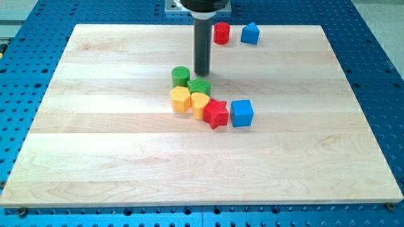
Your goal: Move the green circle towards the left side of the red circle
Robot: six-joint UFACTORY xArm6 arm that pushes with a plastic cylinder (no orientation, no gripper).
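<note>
Pushing comes next: my tip sits just right of the green circle, mid-worktop. The red circle lies well apart toward the view's top right. There is no claw, only the rod. No writing is readable.

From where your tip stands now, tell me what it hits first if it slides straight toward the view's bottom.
My tip would probably meet the green star first, just below it; the green circle sits to its left, likely missed.
</note>
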